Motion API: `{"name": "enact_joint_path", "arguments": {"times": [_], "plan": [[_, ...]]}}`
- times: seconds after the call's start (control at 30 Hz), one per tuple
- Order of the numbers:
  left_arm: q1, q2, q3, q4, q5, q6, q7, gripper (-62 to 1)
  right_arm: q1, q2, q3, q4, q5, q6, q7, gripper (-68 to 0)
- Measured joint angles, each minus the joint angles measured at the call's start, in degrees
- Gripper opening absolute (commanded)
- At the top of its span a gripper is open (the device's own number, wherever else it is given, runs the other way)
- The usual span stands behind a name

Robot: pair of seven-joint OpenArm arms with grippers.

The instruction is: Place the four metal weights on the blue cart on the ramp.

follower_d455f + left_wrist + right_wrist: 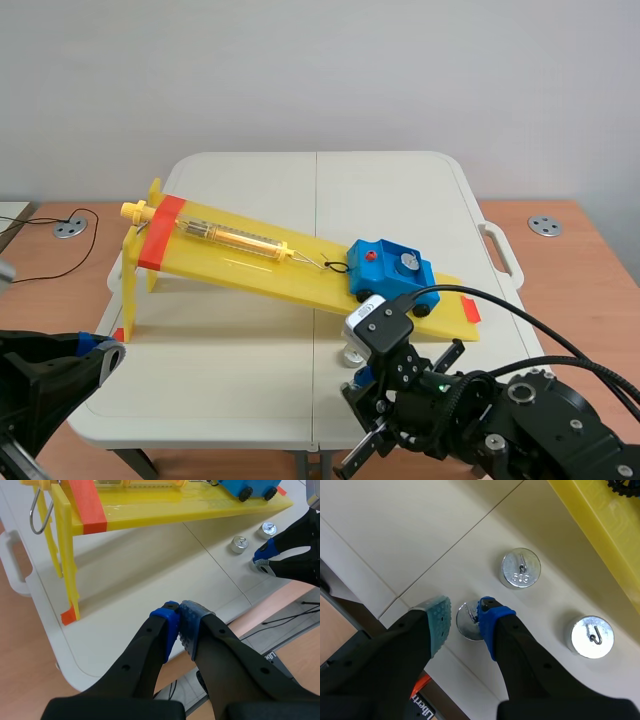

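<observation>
1. Leftmost, the left claw hangs low over the near edge of the white surface, its two pads pressed together on nothing.
2. Ahead of that claw stands the yellow ramp, its raised end on the left claw's side, sloping down towards the right arm.
3. Near the ramp's low end, ahead of the right claw, sits the blue cart, with one metal weight on its top.
4. The right claw is down at the surface, narrow, its fingers set either side of a second weight. The blue pad touches it and the teal pad stands just shy of it.
5. Just ahead of this claw lies a third weight, and beside the blue finger a fourth weight. Both rest on the surface near the ramp's edge, hooks up.
</observation>
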State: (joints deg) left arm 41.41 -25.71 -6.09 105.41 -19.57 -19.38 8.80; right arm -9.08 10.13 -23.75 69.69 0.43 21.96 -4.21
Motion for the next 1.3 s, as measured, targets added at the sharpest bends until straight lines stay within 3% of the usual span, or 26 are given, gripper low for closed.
{"name": "enact_joint_path", "arguments": {"times": [0.23,0.6,0.73,0.9,1.07,1.3], "plan": [[0.0,0.0,0.0,0.0,0.0,0.0,0.0,-58.1,0.02,0.0,0.0,0.0,0.02,-2.67,-0.35,-66.6],[0.0,0.0,0.0,0.0,0.0,0.0,0.0,-58.1,-0.04,0.2,0.0,0.52,0.15,-3.13,-0.66,-66.9],[0.0,0.0,0.0,0.0,0.0,0.0,0.0,-58.1,-1.44,2.54,0.17,4.24,0.98,-3.13,-3.34,-66.9],[0.0,0.0,0.0,0.0,0.0,0.0,0.0,-58.1,-7.21,6.86,3.65,14.03,6.25,-3.13,-5.68,-66.9],[0.0,0.0,0.0,0.0,0.0,0.02,0.0,-58.1,-13.57,8.98,10.71,22.75,13.07,-2.95,-7.34,-66.9],[0.0,0.0,0.0,0.0,0.0,0.0,0.0,-58.1,-16.33,8.87,23.39,28.5,28.87,-0.46,-11.06,-66.9]]}}
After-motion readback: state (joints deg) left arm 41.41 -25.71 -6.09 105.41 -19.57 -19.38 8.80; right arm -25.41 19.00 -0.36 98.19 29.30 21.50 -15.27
